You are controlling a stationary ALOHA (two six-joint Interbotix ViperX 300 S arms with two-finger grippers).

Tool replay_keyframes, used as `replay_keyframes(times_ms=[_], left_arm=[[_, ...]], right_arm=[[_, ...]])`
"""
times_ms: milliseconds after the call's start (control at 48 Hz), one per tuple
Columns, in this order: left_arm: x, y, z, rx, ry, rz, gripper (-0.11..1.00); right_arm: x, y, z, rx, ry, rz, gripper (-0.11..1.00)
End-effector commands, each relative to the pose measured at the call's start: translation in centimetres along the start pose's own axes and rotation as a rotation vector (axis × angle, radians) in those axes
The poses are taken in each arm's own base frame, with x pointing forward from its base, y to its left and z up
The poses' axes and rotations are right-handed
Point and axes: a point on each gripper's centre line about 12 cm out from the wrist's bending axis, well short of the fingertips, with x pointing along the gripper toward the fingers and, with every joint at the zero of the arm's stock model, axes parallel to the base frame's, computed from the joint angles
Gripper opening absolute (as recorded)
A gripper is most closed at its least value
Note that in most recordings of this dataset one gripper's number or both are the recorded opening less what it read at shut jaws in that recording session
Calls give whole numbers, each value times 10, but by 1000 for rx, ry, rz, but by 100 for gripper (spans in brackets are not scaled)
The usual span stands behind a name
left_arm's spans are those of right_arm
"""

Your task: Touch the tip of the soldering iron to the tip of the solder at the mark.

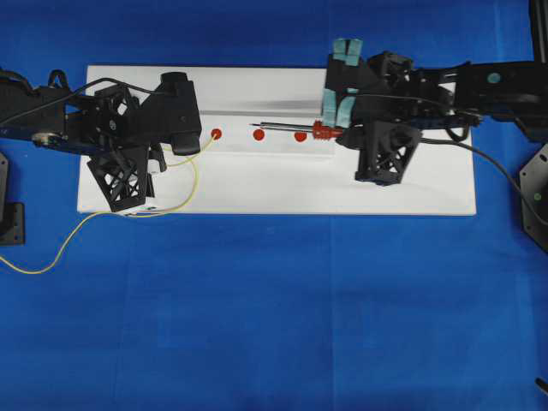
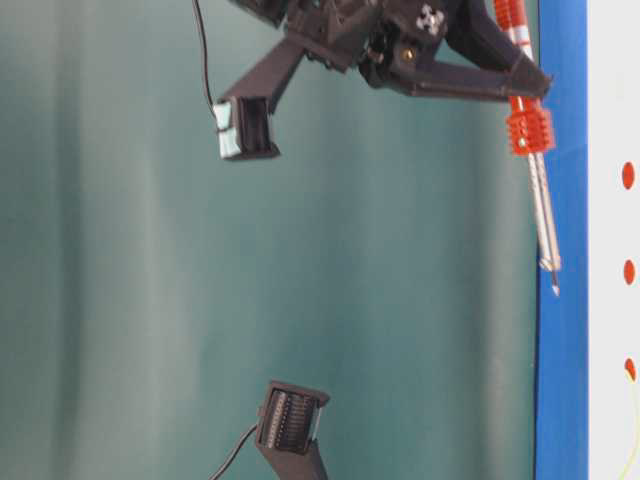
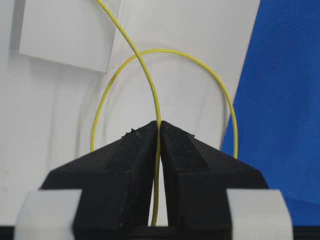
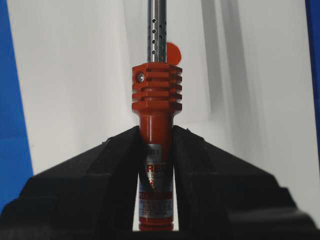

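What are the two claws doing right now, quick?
Left gripper: closed on the solder.
Right gripper: closed on the soldering iron.

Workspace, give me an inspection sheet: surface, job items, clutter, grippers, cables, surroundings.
Surface: white board on blue cloth, with three red dots in a row.
Job's things: soldering iron held above the board, its tip near the middle dot; solder looped on the board and trailing onto the cloth.
Clutter: nothing seen.
Grippers: left gripper shut on the solder; right gripper shut on the soldering iron's orange-red handle.
Cables: black cable runs off the right arm.
Surroundings: green backdrop in the table-level view.
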Motion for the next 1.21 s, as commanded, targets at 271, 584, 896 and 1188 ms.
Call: replay_keyframes(times_ms=[271, 584, 896, 1188], left_arm=[[-5, -1, 9, 2, -27, -3, 2], [-5, -1, 9, 0, -26, -4, 2], [-5, -1, 10, 0, -29, -4, 2], [-5, -1, 10, 2, -27, -4, 2]], right_arm=[[11, 5, 31, -19, 14, -2, 6], [34, 5, 49, -57, 44, -19, 6], [43, 7, 48, -64, 75, -22, 6], [43, 8, 48, -72, 75, -20, 6]])
